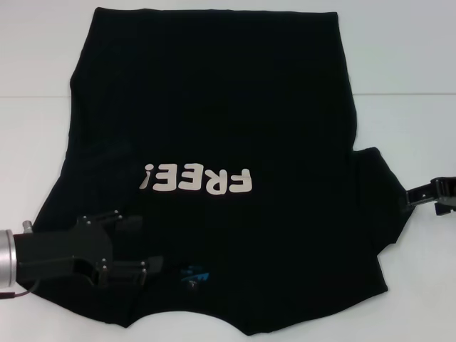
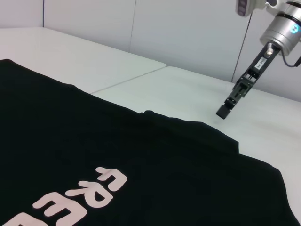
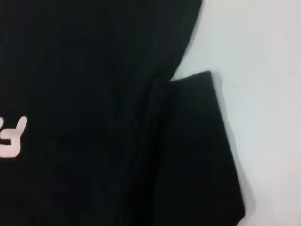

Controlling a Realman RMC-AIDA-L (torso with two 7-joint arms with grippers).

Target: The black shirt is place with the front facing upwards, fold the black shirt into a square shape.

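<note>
Black shirt (image 1: pixel 214 128) collar edge in full view; blue label (image 1: pixel 196 274) perhaps unreadable.

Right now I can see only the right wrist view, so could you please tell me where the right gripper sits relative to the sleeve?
Observer: The right gripper is over the white table, just beyond the edge of the sleeve and off the cloth of the black shirt.
Operator: Thank you. And where is the left gripper?
Observer: The left gripper is above the shirt's near end, on the robot's left of the blue neck label, with its jaws open.
</note>
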